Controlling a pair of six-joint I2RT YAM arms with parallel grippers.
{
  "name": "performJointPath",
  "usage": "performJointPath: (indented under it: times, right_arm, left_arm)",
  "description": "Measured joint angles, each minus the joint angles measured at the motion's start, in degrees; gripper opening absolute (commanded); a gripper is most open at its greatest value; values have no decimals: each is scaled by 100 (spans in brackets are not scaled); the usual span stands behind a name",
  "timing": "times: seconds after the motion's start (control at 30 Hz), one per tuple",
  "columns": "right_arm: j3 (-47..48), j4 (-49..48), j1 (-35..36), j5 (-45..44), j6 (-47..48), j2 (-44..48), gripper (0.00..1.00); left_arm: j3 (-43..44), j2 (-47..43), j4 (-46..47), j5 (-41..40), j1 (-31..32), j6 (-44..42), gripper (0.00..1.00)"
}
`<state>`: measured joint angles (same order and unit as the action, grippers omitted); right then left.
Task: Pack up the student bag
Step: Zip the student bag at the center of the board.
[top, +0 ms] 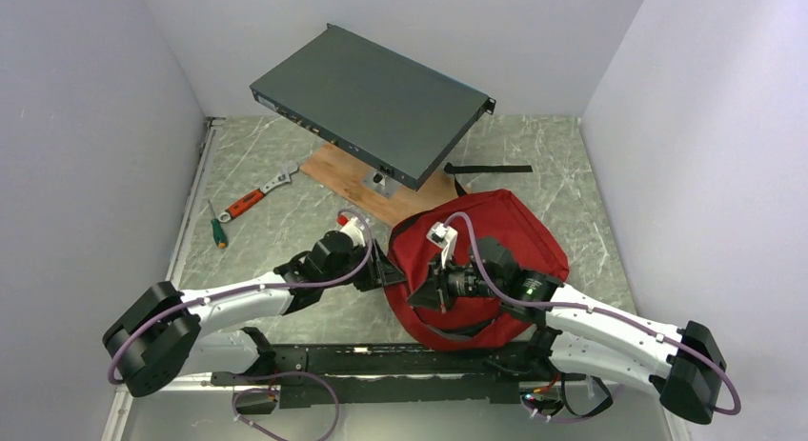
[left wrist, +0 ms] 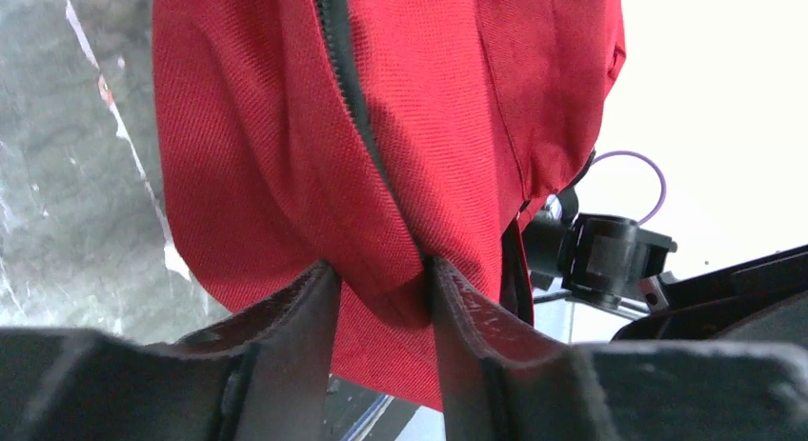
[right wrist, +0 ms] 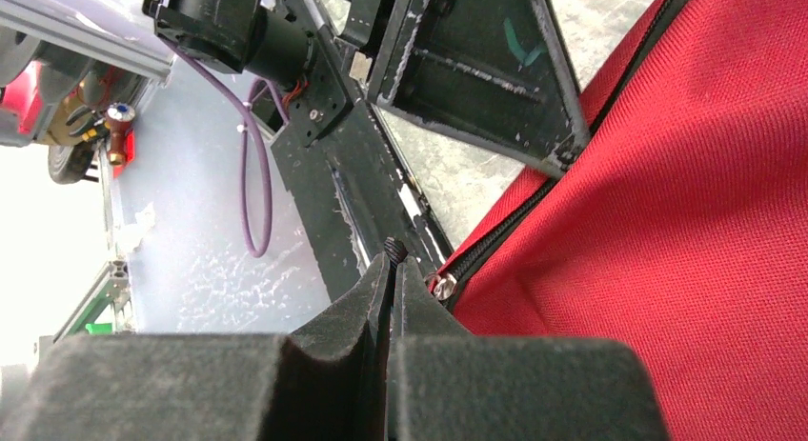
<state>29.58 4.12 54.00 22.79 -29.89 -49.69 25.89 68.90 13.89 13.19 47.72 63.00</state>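
1. Near the middle of the table [top: 286,160], a little to the right, lies the student bag [top: 519,227], a red soft backpack slumped on the marbled surface just in front of the two arms.
2. The left gripper [left wrist: 381,270] sits at the bag's left edge. Its two fingers [left wrist: 305,303] stand apart with a bulging fold of red fabric filling the gap and touching both, so the pincer is closing on the bag.
3. A black zipper line [left wrist: 348,89] runs down the fabric to that fold.
4. The right gripper [right wrist: 391,265] is over the near-left part of the bag, with its jaws pressed together.
5. A small dark nub shows at the right gripper's tips. I cannot tell what it is, or whether it is held.
6. A silver zipper slider [right wrist: 443,287] sits just beside those tips, at the end of the bag's black zipper.
7. Just beyond the bag, a flat dark grey metal box [top: 372,103] is set at an angle. Its near edge overlaps a wooden board [top: 333,170] in the overhead view.
8. A black strap [top: 488,169] lies flat on the table just to the right of the board, on the far side of the bag.
9. A red-handled wrench [top: 257,198] and a green-handled screwdriver [top: 217,231] lie on the left side of the table, well apart from the bag.
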Motion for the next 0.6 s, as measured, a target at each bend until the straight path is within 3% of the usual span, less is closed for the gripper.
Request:
performJointPath:
  times: [0.07,0.2,0.6]
  right_arm:
    - [0,33,-7,26,0,4,0]
    - [-26,85,-33,-28,2,146,0]
    - [-413,33,-68,-293,-66,595,0]
  left_arm:
    - [68,4,4,-125,9,-125,18]
    - [111,2,-28,-203,-79,-374,0]
    - [610,24,-940,688,-1290,-1696,0]
